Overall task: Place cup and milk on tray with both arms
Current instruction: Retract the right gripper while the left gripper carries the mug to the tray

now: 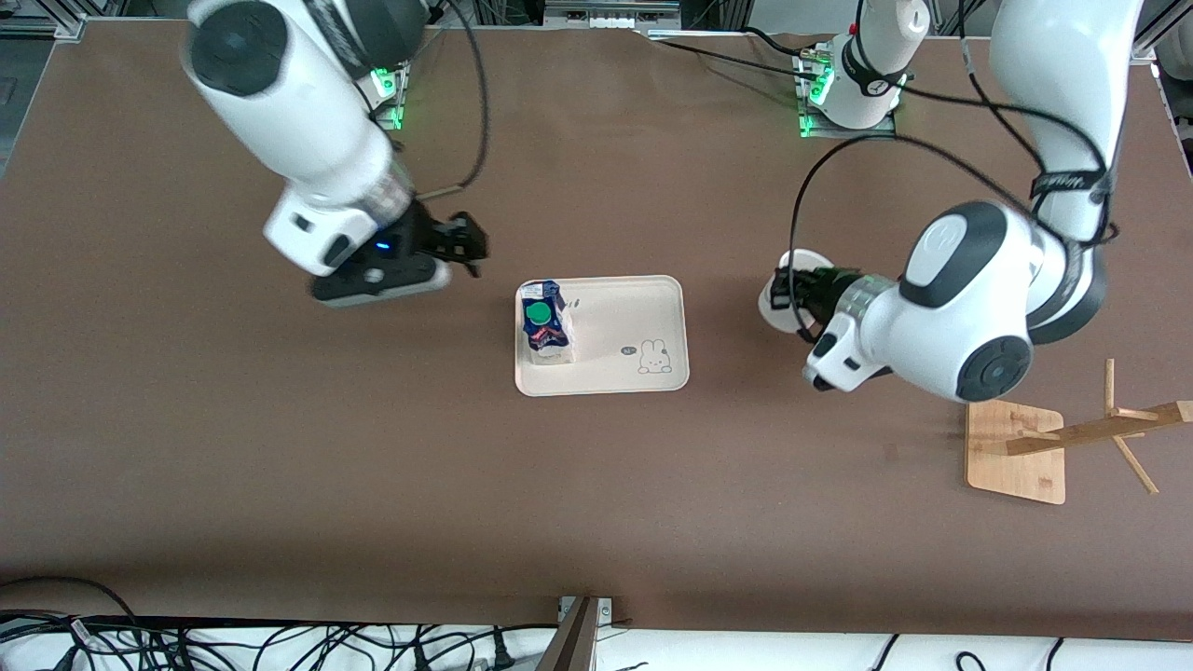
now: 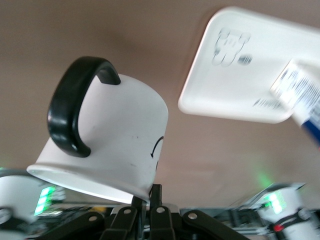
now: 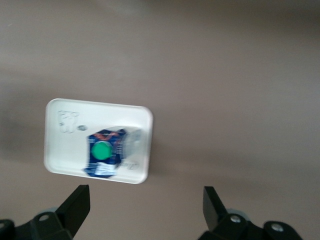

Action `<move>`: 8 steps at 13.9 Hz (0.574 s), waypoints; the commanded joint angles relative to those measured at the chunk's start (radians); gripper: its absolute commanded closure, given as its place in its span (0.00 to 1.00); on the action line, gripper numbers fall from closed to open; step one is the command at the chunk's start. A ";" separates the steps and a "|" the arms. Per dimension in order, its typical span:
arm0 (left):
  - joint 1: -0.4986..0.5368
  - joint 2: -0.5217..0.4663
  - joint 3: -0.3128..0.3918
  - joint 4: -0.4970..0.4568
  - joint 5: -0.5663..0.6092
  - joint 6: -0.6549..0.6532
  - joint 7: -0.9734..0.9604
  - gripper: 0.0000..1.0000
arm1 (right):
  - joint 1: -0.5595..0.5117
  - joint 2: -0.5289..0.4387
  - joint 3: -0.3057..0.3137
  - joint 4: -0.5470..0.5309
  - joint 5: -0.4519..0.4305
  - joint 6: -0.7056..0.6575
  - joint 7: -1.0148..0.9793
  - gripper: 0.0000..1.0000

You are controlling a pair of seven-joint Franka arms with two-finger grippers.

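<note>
The milk [image 1: 545, 321], a blue and white carton with a green cap, stands upright on the cream tray [image 1: 624, 326], at the tray's end toward the right arm. My right gripper [image 1: 471, 247] hangs open and empty over the bare table beside that end of the tray. The right wrist view looks down on the tray [image 3: 65, 145] and the milk [image 3: 102, 152], with the open right gripper [image 3: 145, 202] off to one side of them. My left gripper [image 1: 790, 291] is shut on the rim of the white cup [image 1: 774, 303], held tilted above the table beside the tray's other end. The left wrist view shows the cup [image 2: 115, 145], its black handle and the pinching left gripper [image 2: 150, 197].
A wooden peg stand [image 1: 1016, 452] sits toward the left arm's end of the table, nearer the front camera than the left gripper, with its peg arm leaning outward. Cables lie along the table's front edge.
</note>
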 commanded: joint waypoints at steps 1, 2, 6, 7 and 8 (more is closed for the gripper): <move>-0.105 0.084 0.003 0.067 -0.017 0.090 -0.109 1.00 | -0.005 0.018 -0.098 0.119 -0.011 -0.099 -0.092 0.00; -0.132 0.104 0.004 0.065 -0.016 0.151 -0.132 1.00 | -0.005 0.018 -0.125 0.121 -0.011 -0.100 -0.111 0.00; -0.223 0.157 0.004 0.065 -0.019 0.270 -0.181 1.00 | -0.022 0.021 -0.220 0.118 -0.028 -0.123 -0.182 0.00; -0.246 0.170 0.004 0.059 -0.016 0.291 -0.189 1.00 | -0.033 0.024 -0.247 0.108 -0.028 -0.138 -0.184 0.00; -0.286 0.183 0.006 0.052 -0.013 0.325 -0.197 1.00 | -0.077 0.022 -0.257 0.075 -0.030 -0.136 -0.196 0.00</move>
